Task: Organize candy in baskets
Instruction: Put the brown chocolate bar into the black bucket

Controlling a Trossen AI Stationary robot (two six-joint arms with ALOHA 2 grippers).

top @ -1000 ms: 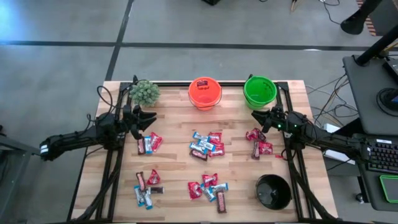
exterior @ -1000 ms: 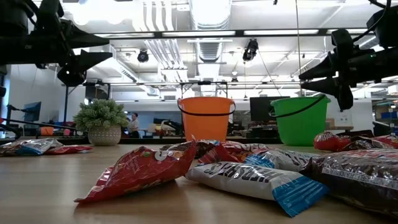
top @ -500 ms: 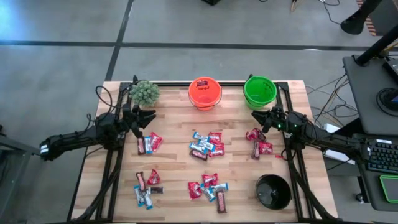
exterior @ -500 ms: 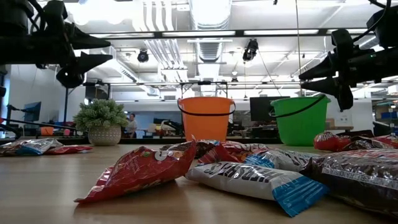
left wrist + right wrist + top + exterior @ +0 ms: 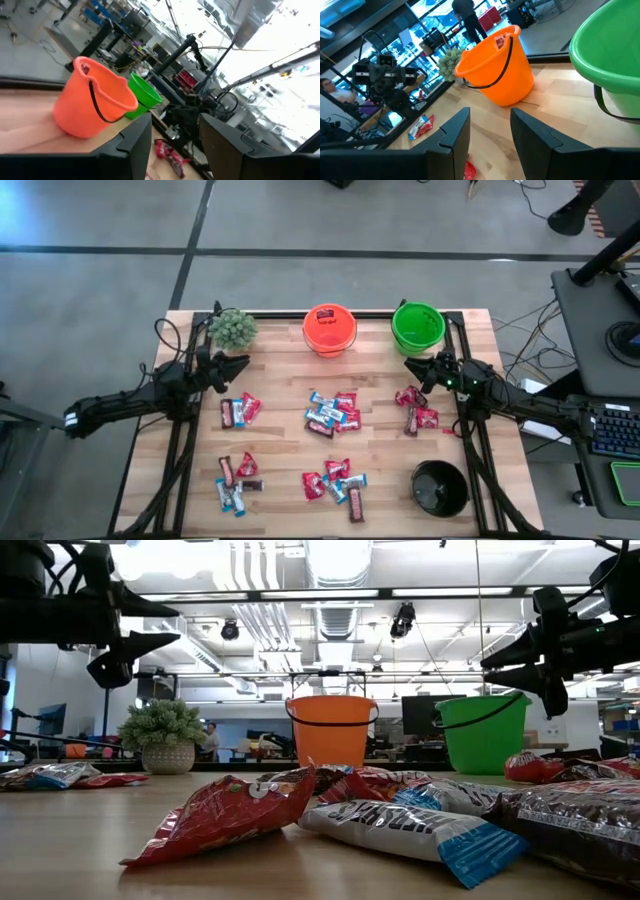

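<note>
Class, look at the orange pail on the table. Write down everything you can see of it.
The orange pail is a small round bucket of bright orange, plastic-looking material, wider at its rim than at its base, with a thin dark wire handle hanging down its side. It stands upright at the table's back edge, between the fuzzy plant and the green pail. From above, something red lies inside it. No gripper touches it and no candy leans on it.
</note>
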